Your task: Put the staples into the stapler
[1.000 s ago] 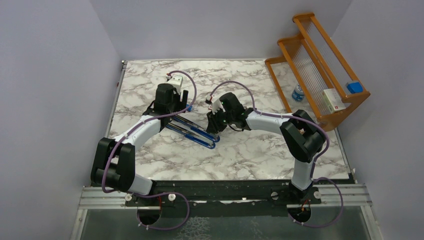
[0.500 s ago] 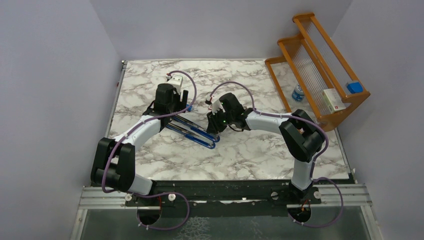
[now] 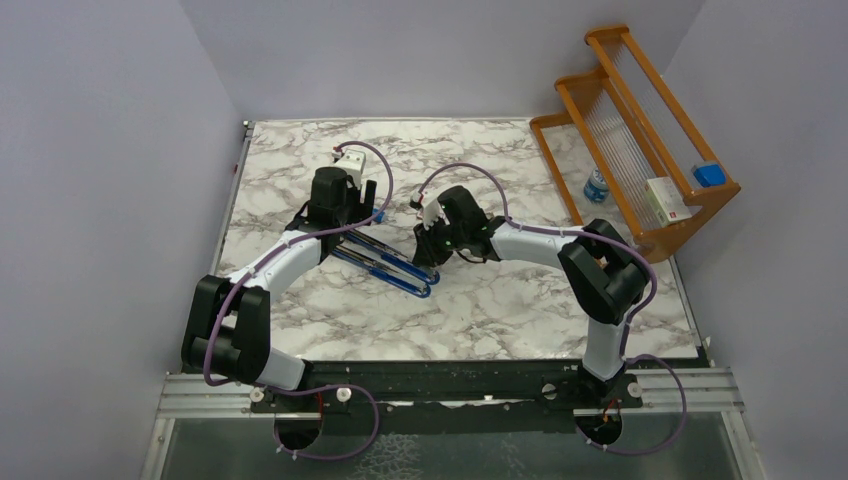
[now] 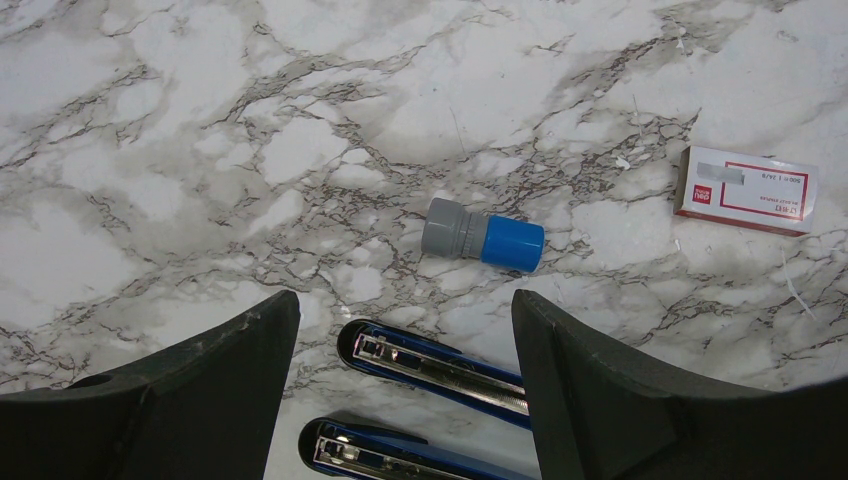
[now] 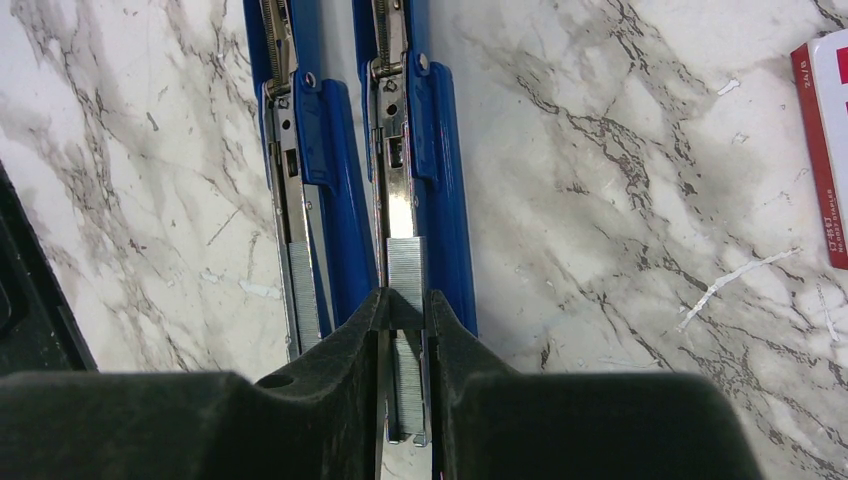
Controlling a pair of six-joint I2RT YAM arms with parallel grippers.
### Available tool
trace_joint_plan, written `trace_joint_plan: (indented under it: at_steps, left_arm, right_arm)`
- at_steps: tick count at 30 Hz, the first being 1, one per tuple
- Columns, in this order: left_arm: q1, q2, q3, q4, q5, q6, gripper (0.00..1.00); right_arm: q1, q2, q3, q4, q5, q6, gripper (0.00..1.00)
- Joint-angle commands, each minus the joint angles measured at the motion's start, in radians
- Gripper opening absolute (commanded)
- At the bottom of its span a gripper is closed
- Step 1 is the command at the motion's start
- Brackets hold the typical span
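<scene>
From above, both claws show beside their own wrists, but the staples cannot be made out there at all. The right wrist view shows them. The right claw [image 5: 405,300] has its jaws nearly together, clamped on one grey strip of staples [image 5: 405,262]. The strip lies in the channel of one stapler [image 5: 445,200], and its near end is hidden between the fingers, so how far it runs is unclear.

Two blue staplers lie opened flat on the surface [image 5: 620,150], side by side, both cut off at the top of that view. A second grey strip [image 5: 302,290] seems to sit in the other stapler, though it may be part of the mechanism.

The left claw [image 4: 402,300] hangs with its jaws wide apart, gripping nothing, above the two staplers' rounded tips; the rest of each stapler is cut off below. Beyond the claw lie one blue-capped cylinder [image 4: 483,235] and one staple box [image 4: 745,190], apart from each other. Only the box's edge shows in the right wrist view.
</scene>
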Motion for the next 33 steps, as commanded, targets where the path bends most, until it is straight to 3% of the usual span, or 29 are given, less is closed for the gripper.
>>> trace_joint_plan:
  at_steps: [1,33]
  left_arm:
    - [0.007,-0.033,-0.009,0.026,0.016,-0.004,0.81]
    - [0.007,-0.034,-0.009,0.028,0.017,-0.005,0.81]
  right_arm:
    - [0.007,0.002,0.015,-0.01,0.004,-0.016,0.19]
    - [0.025,-0.049,0.021,-0.013,0.013,-0.055,0.17]
